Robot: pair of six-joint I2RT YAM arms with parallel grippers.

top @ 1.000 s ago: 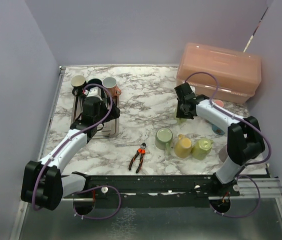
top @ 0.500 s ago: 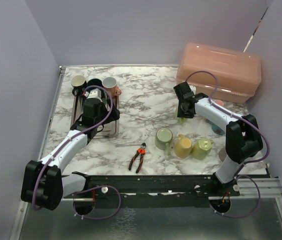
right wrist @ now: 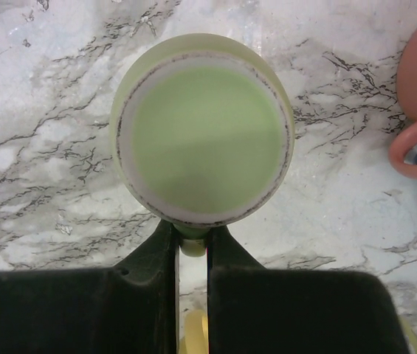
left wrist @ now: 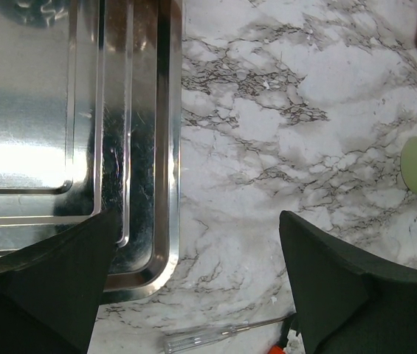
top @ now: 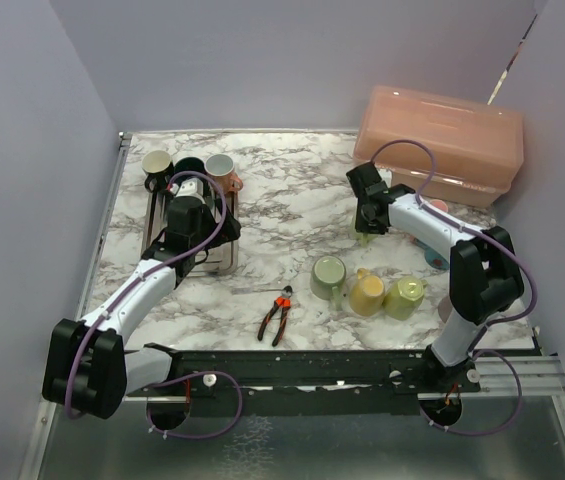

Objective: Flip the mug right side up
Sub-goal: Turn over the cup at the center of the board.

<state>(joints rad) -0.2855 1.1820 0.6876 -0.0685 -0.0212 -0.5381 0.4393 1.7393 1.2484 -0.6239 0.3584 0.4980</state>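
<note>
Nearest, pliers (top: 277, 315) and three loose mugs (top: 328, 277) lie untouched. Beyond them the right gripper (right wrist: 192, 254) is clamped on the handle (right wrist: 192, 242) of the green mug (right wrist: 202, 129), which sits just short of the box (top: 440, 143), unglazed base facing up (so not yet turned; whether it has left the table (top: 292, 200), I cannot tell). The grasp is done; lift, flip and set-down remain. The left gripper (left wrist: 197, 228) hangs spread wide over the tray (left wrist: 83, 110) edge. Since a second ago the right wrist has crept slightly farther and leftward.
</note>
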